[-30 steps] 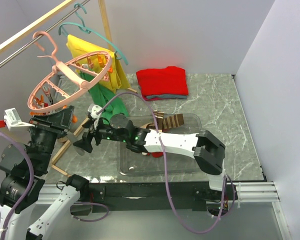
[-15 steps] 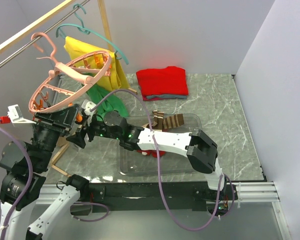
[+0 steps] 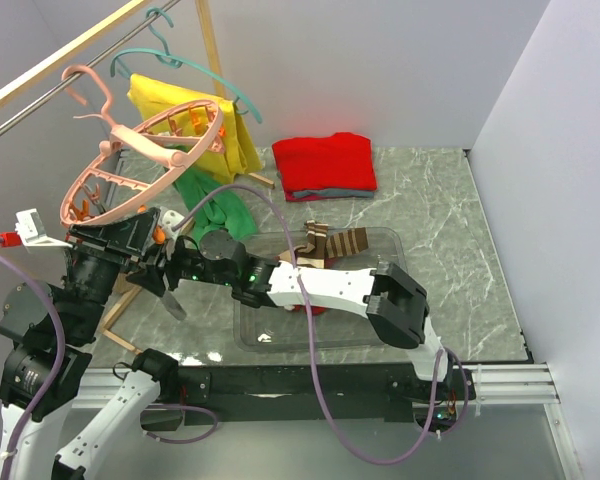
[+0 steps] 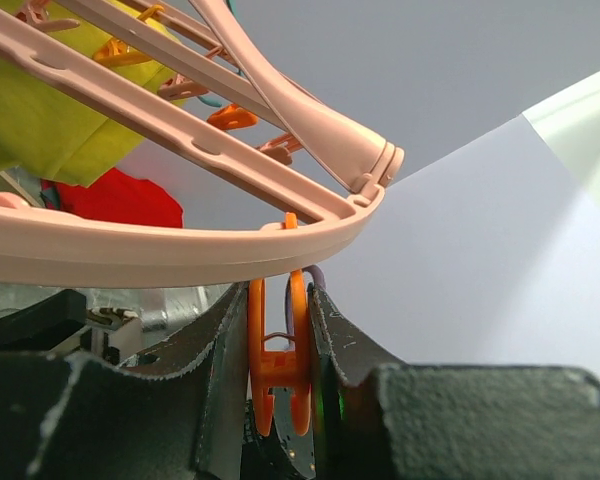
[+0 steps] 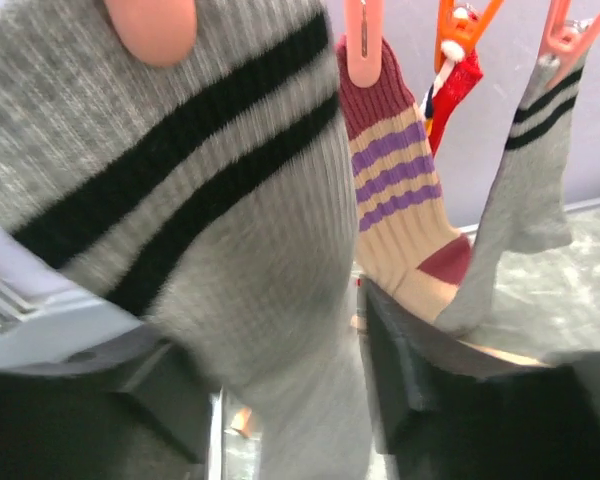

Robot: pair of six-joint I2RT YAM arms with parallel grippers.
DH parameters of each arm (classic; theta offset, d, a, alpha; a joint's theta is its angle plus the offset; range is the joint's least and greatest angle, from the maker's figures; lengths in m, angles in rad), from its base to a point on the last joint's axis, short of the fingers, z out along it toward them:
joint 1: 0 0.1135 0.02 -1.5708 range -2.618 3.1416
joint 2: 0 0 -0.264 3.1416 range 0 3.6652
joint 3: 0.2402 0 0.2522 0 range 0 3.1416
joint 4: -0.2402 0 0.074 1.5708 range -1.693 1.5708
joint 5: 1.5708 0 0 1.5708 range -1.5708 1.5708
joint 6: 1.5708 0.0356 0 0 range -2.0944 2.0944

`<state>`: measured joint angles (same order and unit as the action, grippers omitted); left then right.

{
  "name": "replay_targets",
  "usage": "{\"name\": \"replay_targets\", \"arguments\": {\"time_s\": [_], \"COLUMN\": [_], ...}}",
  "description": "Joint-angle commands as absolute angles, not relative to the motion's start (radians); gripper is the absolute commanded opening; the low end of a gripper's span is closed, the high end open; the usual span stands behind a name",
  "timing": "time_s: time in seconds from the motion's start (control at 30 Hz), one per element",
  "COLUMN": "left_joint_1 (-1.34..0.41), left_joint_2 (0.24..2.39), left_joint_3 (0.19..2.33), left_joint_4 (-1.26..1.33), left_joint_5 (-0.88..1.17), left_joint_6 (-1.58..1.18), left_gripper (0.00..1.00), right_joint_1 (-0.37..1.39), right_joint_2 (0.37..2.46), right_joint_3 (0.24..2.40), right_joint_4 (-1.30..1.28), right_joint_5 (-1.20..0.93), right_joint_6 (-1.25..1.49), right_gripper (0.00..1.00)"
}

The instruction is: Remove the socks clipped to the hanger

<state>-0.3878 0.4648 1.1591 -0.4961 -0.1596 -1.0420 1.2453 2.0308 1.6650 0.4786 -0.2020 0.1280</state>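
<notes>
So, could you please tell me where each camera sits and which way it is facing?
Top external: above and behind the bases, looking down on the table; left arm and right arm show, reaching towards the hanger.
Left wrist: looks up at the hanger's ring; the left gripper pinches an orange clip.
Right wrist: looks across at the clipped socks; the right gripper straddles a grey sock.
Shared: top and left wrist both show the hanger.

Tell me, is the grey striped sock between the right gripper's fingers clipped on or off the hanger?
Clipped on: a pink clip pinches the top edge of the grey sock in the right wrist view.
</notes>
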Motion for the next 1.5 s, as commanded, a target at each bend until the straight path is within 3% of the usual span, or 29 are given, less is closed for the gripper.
{"name": "replay_targets", "arguments": {"time_s": [0.0, 0.03, 0.13, 0.17, 0.27, 0.47, 0.77, 1.03, 1.23, 1.47], "left_joint_1": [-0.391, -0.39, -0.39, -0.391, -0.391, -0.39, -0.39, -0.391, -0.39, -0.39], "left_joint_2": [0.46, 0.457, 0.449, 0.445, 0.442, 0.448, 0.4, 0.439, 0.414, 0.492], "left_joint_3": [1.184, 1.183, 1.174, 1.167, 1.167, 1.248, 1.318, 1.345, 1.263, 1.246], "left_joint_4": [-0.437, -0.439, -0.448, -0.449, -0.466, -0.659, -0.834, -0.936, -0.89, -0.858], "left_joint_5": [-0.132, -0.133, -0.137, -0.133, -0.127, -0.202, -0.389, -0.497, -0.538, -0.505], "left_joint_6": [-1.046, -1.043, -1.019, -1.006, -0.942, -0.813, -0.678, -0.64, -0.709, -0.818], "left_gripper": [0.15, 0.15, 0.26, 0.42, 0.66, 0.8, 0.69, 0.75, 0.65, 0.6], "right_joint_1": [1.247, 1.246, 1.247, 1.249, 1.249, 1.247, 1.249, 1.249, 1.249, 1.247], "right_joint_2": [2.056, 2.051, 2.02, 1.999, 1.945, 1.844, 1.821, 1.786, 1.753, 1.717], "right_joint_3": [1.72, 1.714, 1.677, 1.664, 1.602, 1.497, 1.5, 1.473, 1.439, 1.399], "right_joint_4": [0.502, 0.508, 0.522, 0.523, 0.534, 0.513, 0.391, 0.373, 0.388, 0.405], "right_joint_5": [-0.183, -0.18, -0.179, -0.187, -0.186, -0.157, -0.054, -0.057, -0.075, -0.118], "right_joint_6": [0.133, 0.14, 0.153, 0.159, 0.173, 0.172, 0.164, 0.146, 0.152, 0.158], "right_gripper": [0.45, 0.24, 0.0, 0.0, 0.0, 0.0, 0.0, 0.0, 0.0, 0.0]}}
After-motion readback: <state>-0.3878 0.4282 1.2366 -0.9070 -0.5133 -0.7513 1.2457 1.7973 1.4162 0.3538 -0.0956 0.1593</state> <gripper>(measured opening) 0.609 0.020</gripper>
